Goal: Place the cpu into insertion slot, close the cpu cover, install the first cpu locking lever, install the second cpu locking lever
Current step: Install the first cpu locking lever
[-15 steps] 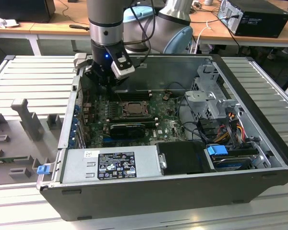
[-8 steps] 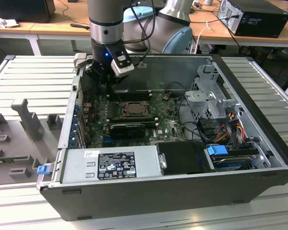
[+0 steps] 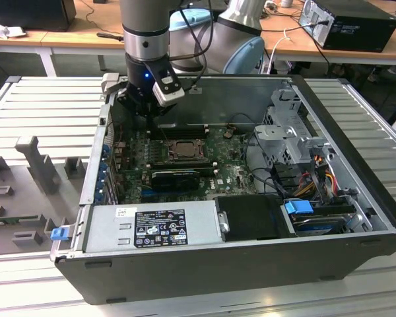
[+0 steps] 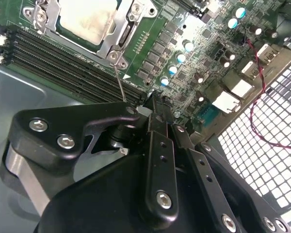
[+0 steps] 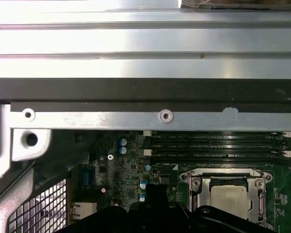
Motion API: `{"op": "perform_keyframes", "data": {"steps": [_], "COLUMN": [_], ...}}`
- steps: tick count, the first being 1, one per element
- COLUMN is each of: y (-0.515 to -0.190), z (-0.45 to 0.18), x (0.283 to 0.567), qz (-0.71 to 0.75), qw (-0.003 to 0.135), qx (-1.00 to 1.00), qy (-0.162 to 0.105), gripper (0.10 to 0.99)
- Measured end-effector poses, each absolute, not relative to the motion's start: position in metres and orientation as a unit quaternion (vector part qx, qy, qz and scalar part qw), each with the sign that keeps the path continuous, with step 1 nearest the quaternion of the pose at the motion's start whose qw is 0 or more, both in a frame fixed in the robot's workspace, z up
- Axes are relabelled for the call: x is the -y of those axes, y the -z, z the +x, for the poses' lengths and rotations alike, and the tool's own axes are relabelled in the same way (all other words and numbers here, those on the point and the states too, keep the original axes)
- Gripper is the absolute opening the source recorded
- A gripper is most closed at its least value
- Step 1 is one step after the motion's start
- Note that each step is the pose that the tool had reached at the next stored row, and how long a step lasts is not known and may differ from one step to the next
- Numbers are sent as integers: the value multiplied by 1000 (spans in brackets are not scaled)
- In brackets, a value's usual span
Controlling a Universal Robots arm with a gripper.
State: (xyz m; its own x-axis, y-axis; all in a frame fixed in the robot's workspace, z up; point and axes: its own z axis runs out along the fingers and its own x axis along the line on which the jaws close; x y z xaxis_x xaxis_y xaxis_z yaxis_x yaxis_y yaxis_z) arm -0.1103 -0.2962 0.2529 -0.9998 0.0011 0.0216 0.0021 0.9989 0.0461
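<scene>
The chip [image 4: 89, 18] is sitting in its socket [image 3: 183, 150] on the green board [image 4: 184, 63], the metal frame [image 4: 117, 30] lying closed around it. The claw [image 4: 153, 104] is hovering clenched beside the memory slots [image 4: 68, 68] (a thin wire lever [image 4: 120, 82] rising just ahead), grasping nothing.

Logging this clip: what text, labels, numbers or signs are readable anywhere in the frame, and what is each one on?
Nothing can be read with confidence.
Black label on the power supply, exterior view: print too small to read.
Small white sticker beside it: too small to read.
Memory slots, first wrist view: faint white markings, unreadable.
The cpu top: no legible marking.
</scene>
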Motion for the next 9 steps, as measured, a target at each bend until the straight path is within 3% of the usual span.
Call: {"op": "perform_keyframes", "data": {"steps": [9], "y": [-253], "z": [-98], "x": [291], "qz": [0], "qw": [11], "qx": [1000], "qy": [23], "gripper": [106]}}
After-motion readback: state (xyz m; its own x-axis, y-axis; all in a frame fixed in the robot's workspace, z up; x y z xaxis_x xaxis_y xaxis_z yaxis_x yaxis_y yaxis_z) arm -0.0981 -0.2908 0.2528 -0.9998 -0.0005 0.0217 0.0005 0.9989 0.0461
